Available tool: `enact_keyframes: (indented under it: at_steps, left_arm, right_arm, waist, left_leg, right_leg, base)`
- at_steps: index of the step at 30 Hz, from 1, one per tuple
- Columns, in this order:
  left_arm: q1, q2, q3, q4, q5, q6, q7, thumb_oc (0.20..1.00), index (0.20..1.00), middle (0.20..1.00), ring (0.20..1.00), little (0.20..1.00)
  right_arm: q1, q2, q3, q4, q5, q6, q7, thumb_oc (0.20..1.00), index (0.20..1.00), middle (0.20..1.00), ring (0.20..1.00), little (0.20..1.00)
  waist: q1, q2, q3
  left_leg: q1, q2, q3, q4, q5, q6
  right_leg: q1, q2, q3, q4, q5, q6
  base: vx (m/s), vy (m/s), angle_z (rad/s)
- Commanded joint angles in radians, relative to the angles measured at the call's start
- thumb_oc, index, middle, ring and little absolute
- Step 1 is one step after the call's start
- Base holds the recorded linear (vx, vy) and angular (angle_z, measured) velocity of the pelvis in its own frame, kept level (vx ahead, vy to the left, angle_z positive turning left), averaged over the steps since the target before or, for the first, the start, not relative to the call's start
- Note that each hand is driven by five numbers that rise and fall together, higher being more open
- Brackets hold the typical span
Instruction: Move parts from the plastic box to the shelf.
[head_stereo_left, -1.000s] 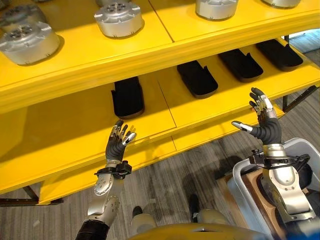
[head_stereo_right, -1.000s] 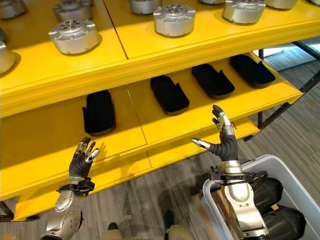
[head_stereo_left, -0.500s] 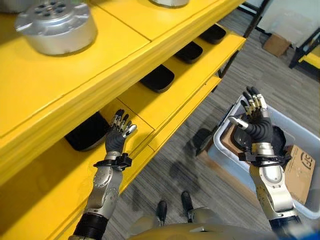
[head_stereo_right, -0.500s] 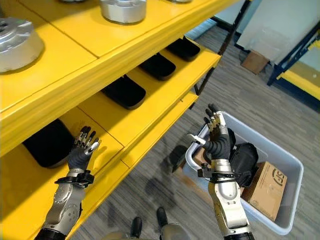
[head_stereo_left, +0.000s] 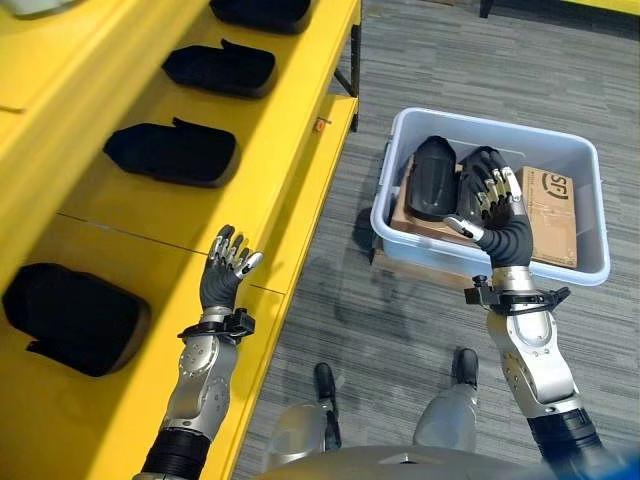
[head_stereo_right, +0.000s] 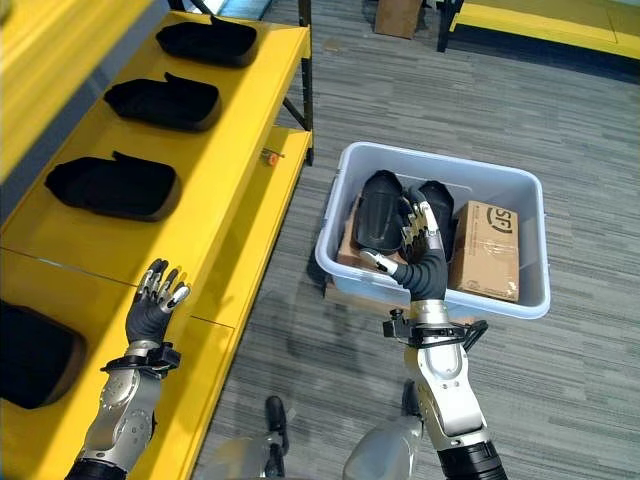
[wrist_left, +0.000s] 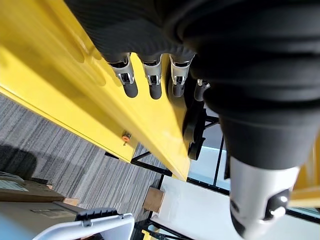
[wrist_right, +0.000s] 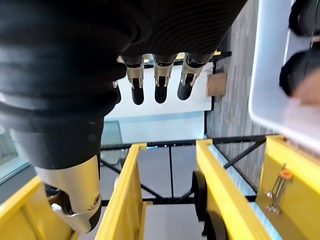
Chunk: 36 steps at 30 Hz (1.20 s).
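Observation:
A pale plastic box (head_stereo_left: 592, 266) stands on the floor at the right, holding two black parts (head_stereo_left: 433, 178) and cardboard cartons (head_stereo_left: 548, 205). My right hand (head_stereo_left: 497, 205) is raised over the box's near side, open and empty, fingers straight. My left hand (head_stereo_left: 222, 270) is held up over the front edge of the yellow shelf (head_stereo_left: 290, 150), also open and empty. Several black parts (head_stereo_left: 172, 152) lie in a row on the shelf. In the wrist views the fingers (wrist_left: 150, 82) of the left hand and the fingers (wrist_right: 159, 80) of the right hand hang relaxed with nothing in them.
Grey wood-pattern floor (head_stereo_left: 330, 320) lies between the shelf and the box. A dark shelf leg (head_stereo_left: 354, 68) stands at the shelf's far corner. Another yellow rack (head_stereo_right: 530, 18) and a small carton (head_stereo_right: 398, 14) show at the far side.
The camera has swung right and down, so the box has come fully into view. My right hand now hangs over the box's contents. The left hand keeps its raised pose by the shelf edge.

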<state>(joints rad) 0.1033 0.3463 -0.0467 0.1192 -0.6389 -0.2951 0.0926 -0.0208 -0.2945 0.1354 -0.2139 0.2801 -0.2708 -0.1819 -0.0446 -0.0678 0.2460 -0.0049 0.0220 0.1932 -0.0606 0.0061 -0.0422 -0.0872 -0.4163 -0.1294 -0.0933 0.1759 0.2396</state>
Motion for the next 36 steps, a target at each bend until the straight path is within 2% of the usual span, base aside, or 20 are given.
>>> enact_keyframes:
  at_steps: [1,3,6,9,11,12,14,16,17,18,19,20,21,22,23,26,27,28,31,36]
  left_arm:
    - [0.006,-0.015,0.023,-0.030,0.022,-0.045,-0.001,1.000,1.000,1.000,1.000,1.000]
    - [0.008,-0.021,0.028,-0.028,0.007,-0.042,0.001,1.000,1.000,1.000,1.000,1.000]
    - [0.008,-0.030,0.024,-0.026,0.001,-0.038,-0.002,1.000,1.000,1.000,1.000,1.000]
    - [0.001,-0.037,0.015,-0.020,-0.007,-0.037,-0.010,1.000,1.000,1.000,1.000,1.000]
    - [-0.002,-0.042,0.010,-0.019,-0.006,-0.036,-0.010,1.000,1.000,1.000,1.000,1.000]
    - [-0.004,-0.047,0.003,-0.018,-0.014,-0.036,-0.013,1.000,1.000,1.000,1.000,1.000]
    - [-0.006,-0.052,-0.002,-0.015,-0.018,-0.035,-0.017,1.000,1.000,1.000,1.000,1.000]
    - [-0.002,-0.056,-0.007,-0.017,-0.024,-0.031,-0.019,1.000,1.000,1.000,1.000,1.000]
    - [0.004,-0.060,-0.014,-0.019,-0.027,-0.026,-0.025,1.000,1.000,1.000,1.000,1.000]
    - [0.004,-0.060,-0.014,-0.019,-0.027,-0.026,-0.025,1.000,1.000,1.000,1.000,1.000]
    - [0.001,-0.061,-0.020,-0.023,-0.029,-0.025,-0.017,1.000,1.000,1.000,1.000,1.000]
    - [-0.005,-0.065,-0.027,-0.027,-0.033,-0.023,-0.010,1.000,1.000,1.000,1.000,1.000]
    - [-0.010,-0.063,-0.028,-0.030,-0.032,-0.031,0.000,1.000,1.000,1.000,1.000,1.000]
    - [-0.010,-0.062,-0.029,-0.030,-0.031,-0.031,0.000,1.000,1.000,1.000,1.000,1.000]
    - [-0.014,-0.058,-0.022,-0.028,-0.027,-0.038,0.007,1.000,1.000,1.000,1.000,1.000]
    - [-0.012,-0.058,-0.018,-0.026,-0.035,-0.039,0.001,1.000,1.000,1.000,1.000,1.000]
    - [-0.016,-0.056,-0.020,-0.038,-0.032,-0.049,0.002,1.000,1.000,1.000,1.000,1.000]
    - [-0.025,-0.052,-0.023,-0.038,-0.028,-0.057,0.007,1.000,1.000,1.000,1.000,1.000]
    - [-0.041,-0.043,-0.018,-0.045,-0.024,-0.072,0.025,1.000,1.000,1.000,1.000,1.000]
    - [-0.040,-0.041,-0.007,-0.047,-0.012,-0.076,0.041,1.000,1.000,1.000,1.000,1.000]
  right_arm:
    - [-0.025,-0.035,-0.032,-0.006,-0.033,-0.041,-0.001,1.000,1.000,1.000,1.000,1.000]
    - [-0.021,-0.045,-0.044,-0.008,-0.023,-0.047,-0.002,1.000,1.000,1.000,1.000,1.000]
    - [-0.018,-0.058,-0.053,-0.016,-0.026,-0.056,-0.005,1.000,1.000,1.000,1.000,1.000]
    - [-0.029,-0.072,-0.057,-0.012,-0.006,-0.067,-0.009,1.000,1.000,1.000,1.000,1.000]
    - [-0.033,-0.079,-0.057,-0.013,-0.006,-0.069,-0.009,1.000,1.000,1.000,1.000,1.000]
    - [-0.039,-0.088,-0.057,-0.012,-0.001,-0.077,-0.014,1.000,1.000,1.000,1.000,1.000]
    - [-0.043,-0.099,-0.059,-0.014,0.003,-0.083,-0.020,1.000,1.000,1.000,1.000,1.000]
    - [-0.042,-0.105,-0.054,-0.018,0.011,-0.091,-0.020,1.000,1.000,1.000,1.000,1.000]
    - [-0.032,-0.117,-0.057,-0.028,0.007,-0.093,-0.017,1.000,1.000,1.000,1.000,1.000]
    - [-0.032,-0.117,-0.057,-0.028,0.007,-0.093,-0.017,1.000,1.000,1.000,1.000,1.000]
    - [-0.034,-0.125,-0.054,-0.033,-0.001,-0.092,-0.020,1.000,1.000,1.000,1.000,1.000]
    - [-0.044,-0.129,-0.054,-0.033,-0.004,-0.092,-0.028,1.000,1.000,1.000,1.000,1.000]
    - [-0.060,-0.133,-0.053,-0.028,-0.002,-0.102,-0.043,1.000,1.000,1.000,1.000,1.000]
    - [-0.061,-0.132,-0.054,-0.027,-0.002,-0.102,-0.044,1.000,1.000,1.000,1.000,1.000]
    - [-0.074,-0.130,-0.052,-0.018,-0.008,-0.107,-0.051,1.000,1.000,1.000,1.000,1.000]
    - [-0.071,-0.126,-0.053,-0.018,0.000,-0.105,-0.045,1.000,1.000,1.000,1.000,1.000]
    - [-0.047,-0.113,-0.075,-0.025,-0.010,-0.108,-0.051,1.000,1.000,1.000,1.000,1.000]
    - [-0.033,-0.104,-0.085,-0.018,-0.014,-0.104,-0.064,1.000,1.000,1.000,1.000,1.000]
    - [-0.028,-0.100,-0.080,-0.012,-0.023,-0.091,-0.072,1.000,1.000,1.000,1.000,1.000]
    - [-0.010,-0.101,-0.082,-0.009,-0.042,-0.074,-0.068,1.000,1.000,1.000,1.000,1.000]
  waist:
    - [0.012,-0.016,-0.114]
    - [0.007,-0.011,-0.121]
    - [-0.006,0.015,-0.121]
    - [-0.022,0.035,-0.116]
    - [-0.025,0.042,-0.115]
    - [-0.026,0.055,-0.117]
    - [-0.025,0.066,-0.113]
    - [-0.014,0.066,-0.097]
    - [-0.005,0.056,-0.070]
    - [-0.006,0.056,-0.071]
    - [0.006,0.051,-0.050]
    - [0.022,0.048,-0.024]
    - [0.041,0.039,-0.001]
    - [0.042,0.037,0.000]
    - [0.067,0.042,0.020]
    - [0.065,0.046,0.019]
    - [0.048,0.059,0.022]
    - [0.037,0.062,0.033]
    - [0.023,0.058,0.056]
    - [0.015,0.041,0.064]
  left_leg:
    - [0.098,0.001,-0.026,-0.023,-0.080,0.014]
    - [0.103,0.051,-0.031,-0.010,-0.073,-0.010]
    - [0.111,0.128,-0.027,0.003,-0.064,-0.037]
    - [0.108,0.212,-0.028,0.017,-0.030,-0.063]
    - [0.102,0.227,-0.030,0.026,-0.018,-0.068]
    - [0.090,0.261,-0.034,0.052,0.034,-0.082]
    - [0.061,0.286,-0.043,0.111,0.075,-0.090]
    - [0.022,0.310,-0.069,0.226,0.134,-0.087]
    - [-0.049,0.296,-0.098,0.378,0.155,-0.069]
    - [-0.051,0.296,-0.099,0.378,0.155,-0.069]
    - [-0.084,0.267,-0.134,0.421,0.160,-0.062]
    - [-0.148,0.228,-0.167,0.370,0.134,-0.051]
    - [-0.210,0.255,-0.208,0.229,0.191,-0.067]
    - [-0.205,0.254,-0.206,0.224,0.194,-0.068]
    - [-0.203,0.263,-0.288,0.144,0.220,-0.090]
    - [-0.180,0.266,-0.265,0.123,0.190,-0.085]
    - [-0.147,0.283,-0.181,0.087,0.174,-0.092]
    - [-0.146,0.263,-0.149,0.094,0.137,-0.083]
    - [-0.166,0.225,-0.107,0.125,0.092,-0.078]
    - [-0.191,0.191,-0.083,0.138,0.062,-0.072]
  right_leg:
    - [-0.090,0.051,0.012,0.056,0.154,0.018]
    - [-0.089,0.080,0.008,0.090,0.108,0.007]
    - [-0.083,0.123,-0.030,0.147,0.008,-0.027]
    - [-0.102,0.179,-0.042,0.223,-0.068,-0.058]
    - [-0.104,0.193,-0.045,0.228,-0.079,-0.068]
    - [-0.106,0.227,-0.041,0.231,-0.099,-0.085]
    - [-0.103,0.260,-0.036,0.223,-0.115,-0.109]
    - [-0.069,0.294,-0.033,0.208,-0.132,-0.143]
    - [-0.033,0.308,-0.038,0.186,-0.143,-0.174]
    - [-0.034,0.307,-0.039,0.185,-0.143,-0.174]
    - [-0.021,0.307,-0.039,0.181,-0.150,-0.178]
    - [-0.010,0.302,-0.028,0.179,-0.162,-0.173]
    - [-0.014,0.302,-0.003,0.189,-0.171,-0.158]
    - [-0.015,0.301,-0.001,0.193,-0.174,-0.159]
    - [-0.024,0.317,0.045,0.226,-0.196,-0.145]
    - [-0.029,0.320,0.058,0.235,-0.204,-0.145]
    - [-0.056,0.306,0.061,0.245,-0.194,-0.131]
    - [-0.064,0.276,0.065,0.240,-0.183,-0.116]
    - [-0.084,0.220,0.079,0.200,-0.141,-0.088]
    - [-0.103,0.182,0.093,0.141,-0.086,-0.063]
  base:
    - [0.23,-0.357,0.04]
    - [0.12,-0.285,-0.13]
    - [0.09,-0.267,-0.15]
    - [0.09,-0.316,0.11]
    - [0.06,-0.244,0.24]
    - [0.04,-0.246,0.13]
    - [0.03,-0.261,0.06]
    - [0.04,-0.281,-0.06]
    - [0.03,-0.256,-0.11]
    - [0.02,-0.197,-0.12]
    - [0.03,-0.030,-0.16]
    - [0.12,0.088,0.16]
    - [0.11,0.133,0.16]
    - [0.19,0.241,-0.15]
    - [0.11,0.121,-0.68]
    - [0.08,0.155,-1.04]
    - [0.05,0.377,-0.87]
    - [0.05,0.448,-0.58]
    - [-0.03,0.286,-0.11]
    - [0.00,0.121,-0.08]
